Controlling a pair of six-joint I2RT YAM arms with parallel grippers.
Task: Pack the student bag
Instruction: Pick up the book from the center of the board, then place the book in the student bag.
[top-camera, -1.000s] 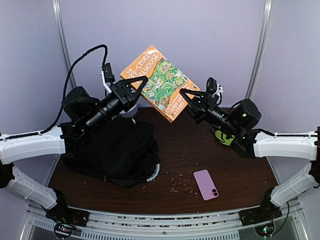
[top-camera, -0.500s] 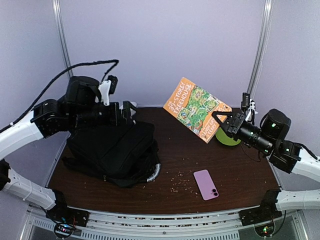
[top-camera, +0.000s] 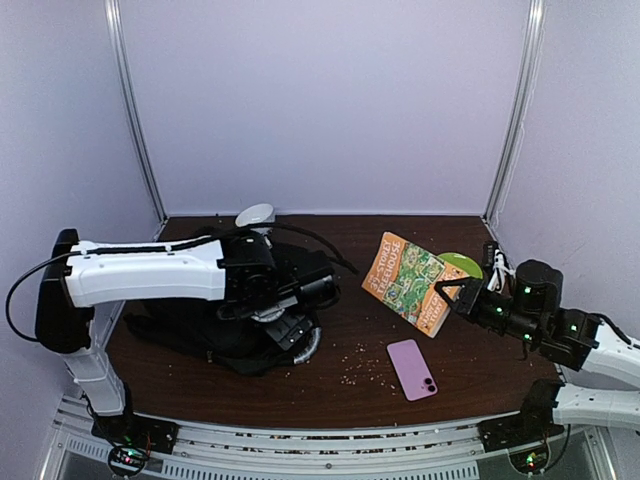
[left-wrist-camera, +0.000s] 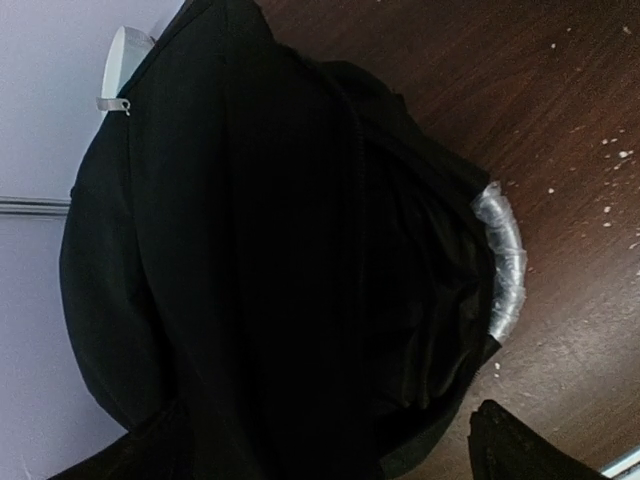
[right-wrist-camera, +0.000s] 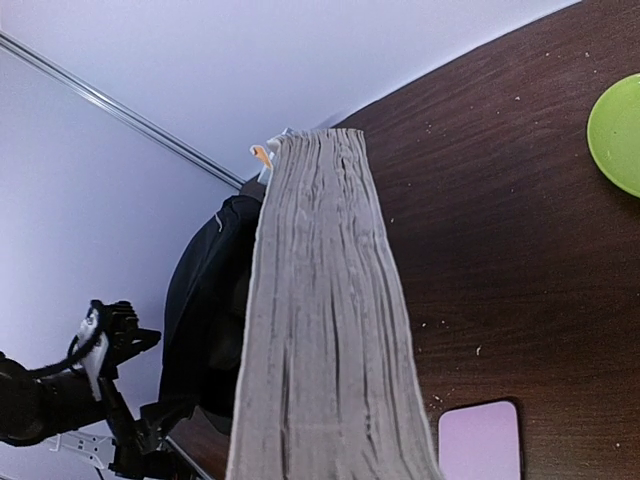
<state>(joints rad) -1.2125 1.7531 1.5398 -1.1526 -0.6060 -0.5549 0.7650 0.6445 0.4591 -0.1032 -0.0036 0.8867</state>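
- The left gripper hangs spread wide, grasping nothing, directly above the large black soft fabric backpack. Only its two dark fingertips show, at the bottom of the wrist view.
- The backpack lies slumped on the dark brown wooden desk beneath the left arm. Its grey-white curved top handle is on the side that faces the book.
- The right gripper is clenched on a lower corner of a colourful paperback book with an orange border. It holds the book tilted off the desk, well apart from the backpack on its left.
- The step in hand looks like opening the backpack's mouth for the book. Deep folds sit just beside the handle, but I cannot tell whether the zip is undone.
- To do it well, the left gripper should pinch a single layer of fabric just beside the handle, not a strap. It should then lift enough to hold a gap, and the book should go in narrow edge first.
- Bare desk between the backpack and the book gives a free lane for that approach.
- A flat pink phone lies right of the backpack towards the front, among pale crumbs, so a low sweep there could knock it.
- A round lime-green disc sits beyond the book, farther from the backpack.
- The backpack's near side lies close to the desk's front edge and the pale lilac wall stands close behind it. Lifting upward is safer than dragging.
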